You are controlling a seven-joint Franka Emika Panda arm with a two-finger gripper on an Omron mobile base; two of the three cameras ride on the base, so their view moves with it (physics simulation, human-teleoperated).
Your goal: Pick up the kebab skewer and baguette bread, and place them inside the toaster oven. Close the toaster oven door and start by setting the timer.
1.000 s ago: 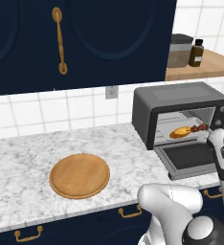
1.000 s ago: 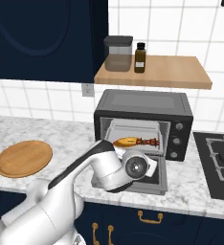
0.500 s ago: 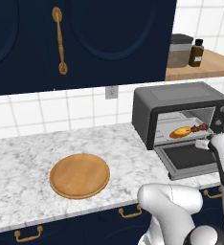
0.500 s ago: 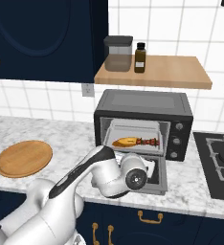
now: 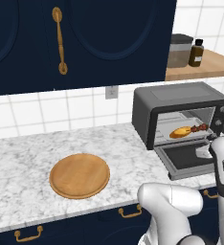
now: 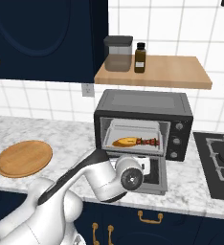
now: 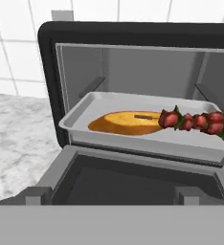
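The round wooden board (image 5: 79,175) lies flat on the marble worktop (image 5: 18,158), toward its left end and near the front edge, with nothing on it.

The toaster oven (image 5: 178,103) stands at the right end of the worktop, against the tiled wall and below the wooden shelf (image 6: 154,74). A grey canister (image 6: 117,53) and a brown bottle (image 6: 140,57) stand side by side on the left part of that shelf.

The toaster oven door (image 7: 133,184) is dropped fully open and lies roughly level in front of the cavity, out toward the worktop's front edge. The metal tray (image 7: 90,112) sits inside the cavity. The baguette bread (image 7: 121,123) lies on the left half of the tray. The kebab skewer (image 7: 195,122) lies on the right half, its bare stick end resting on top of the bread.

The control knobs (image 6: 176,140) are on the right side of the oven front.

The hand (image 5: 206,152) hangs over the open door, just in front of the cavity. Its fingers stand wide apart and hold nothing.

A black hob (image 6: 219,162) is set into the worktop right of the oven.
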